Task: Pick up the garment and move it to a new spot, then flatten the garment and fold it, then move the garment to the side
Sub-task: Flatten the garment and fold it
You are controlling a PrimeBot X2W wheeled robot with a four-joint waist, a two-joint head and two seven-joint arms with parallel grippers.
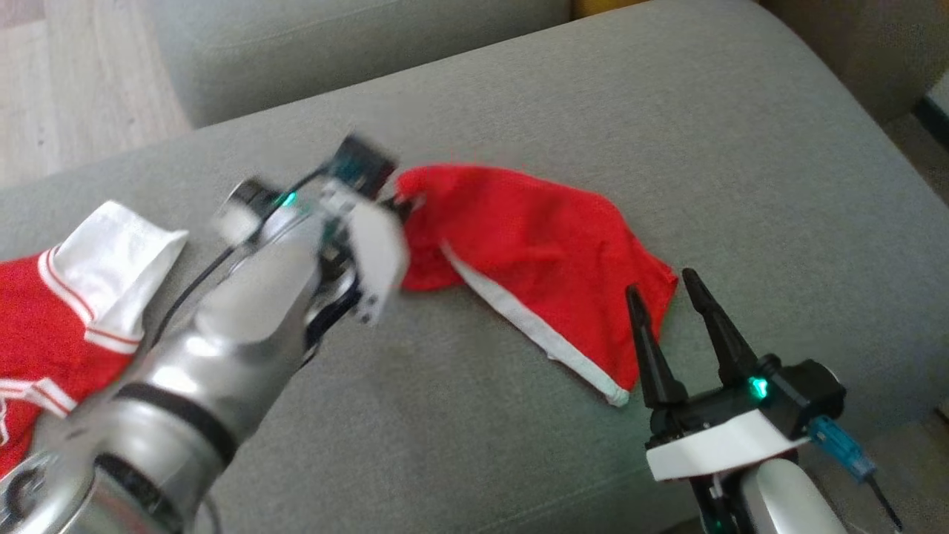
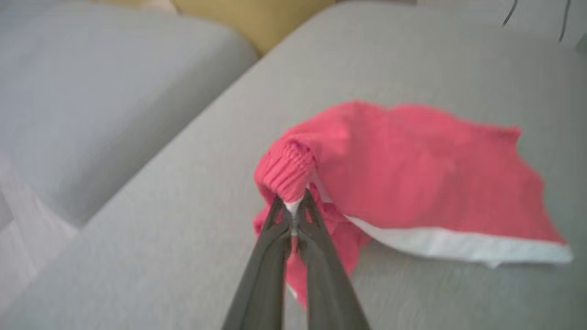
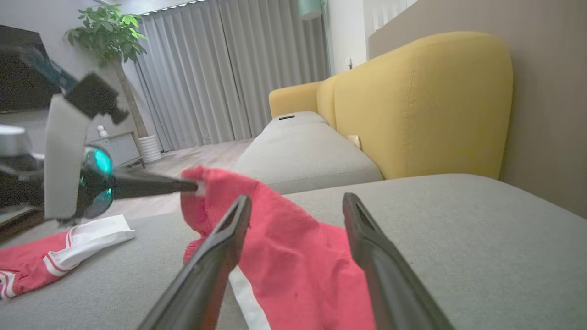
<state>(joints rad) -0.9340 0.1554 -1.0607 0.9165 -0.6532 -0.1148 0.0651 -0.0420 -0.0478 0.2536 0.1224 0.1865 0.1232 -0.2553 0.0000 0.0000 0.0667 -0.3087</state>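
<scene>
The garment (image 1: 534, 237) is red knit with a white hem band, lying crumpled on the grey sofa cushion (image 1: 474, 445). My left gripper (image 1: 400, 202) is shut on its left end, a ribbed red cuff with white edging. The left wrist view shows my left gripper (image 2: 296, 201) pinching that cuff, with the garment (image 2: 412, 174) trailing off to the right. That end is lifted slightly off the cushion. My right gripper (image 1: 662, 285) stands open at the garment's right corner. In the right wrist view my right gripper (image 3: 298, 201) hovers over the garment (image 3: 293, 256) with nothing between its fingers.
A second red and white garment (image 1: 67, 297) lies on the cushion's left part. Another grey cushion (image 1: 334, 44) sits behind, with wooden floor (image 1: 74, 74) at the far left. A yellow backrest (image 3: 412, 101) rises beyond the sofa. The cushion's right edge (image 1: 912, 222) drops off.
</scene>
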